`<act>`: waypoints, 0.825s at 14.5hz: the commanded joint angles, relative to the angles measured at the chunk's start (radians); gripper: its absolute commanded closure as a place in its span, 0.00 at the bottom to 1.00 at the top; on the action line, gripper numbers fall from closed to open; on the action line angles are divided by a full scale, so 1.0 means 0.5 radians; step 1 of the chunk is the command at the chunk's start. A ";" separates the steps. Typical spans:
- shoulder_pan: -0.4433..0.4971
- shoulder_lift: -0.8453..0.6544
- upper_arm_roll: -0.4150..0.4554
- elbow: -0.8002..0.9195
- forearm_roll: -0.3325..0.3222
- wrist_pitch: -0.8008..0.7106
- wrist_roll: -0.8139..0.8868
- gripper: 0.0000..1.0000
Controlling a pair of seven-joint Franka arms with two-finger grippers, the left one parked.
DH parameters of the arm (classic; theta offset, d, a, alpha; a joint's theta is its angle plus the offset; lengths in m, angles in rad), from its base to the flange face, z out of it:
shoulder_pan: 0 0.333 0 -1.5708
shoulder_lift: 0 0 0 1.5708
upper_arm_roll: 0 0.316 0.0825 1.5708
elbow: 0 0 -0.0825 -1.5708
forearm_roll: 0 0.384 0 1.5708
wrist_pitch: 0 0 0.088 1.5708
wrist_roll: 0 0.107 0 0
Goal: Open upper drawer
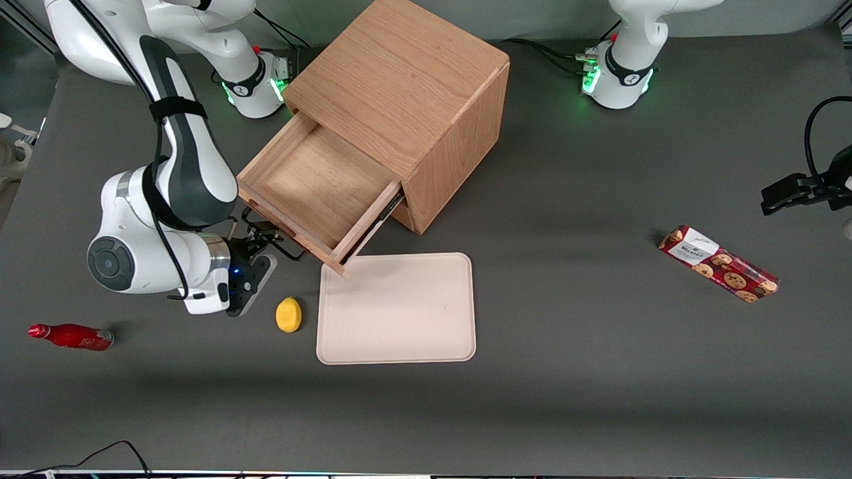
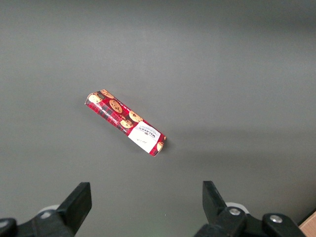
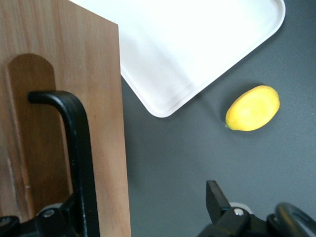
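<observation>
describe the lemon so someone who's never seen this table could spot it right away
Start at the wooden cabinet with its upper drawer pulled out. Nearer the front camera lies a pale tray, and beside it, apart from its edge, sits the lemon. The gripper at the drawer handle is just above it. It is the only small yellow oval thing on the dark table.

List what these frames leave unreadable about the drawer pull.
- Lower drawer: hidden in the front view under the pulled-out upper drawer.
- Drawer travel left: rails hidden inside the cabinet.
- Red bottle: label too small.
</observation>
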 commanded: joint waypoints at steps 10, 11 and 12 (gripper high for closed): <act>-0.099 0.090 0.014 0.132 -0.031 -0.015 -0.107 0.00; -0.105 0.093 0.014 0.132 -0.031 -0.015 -0.107 0.00; -0.105 0.096 0.014 0.136 -0.031 -0.015 -0.117 0.00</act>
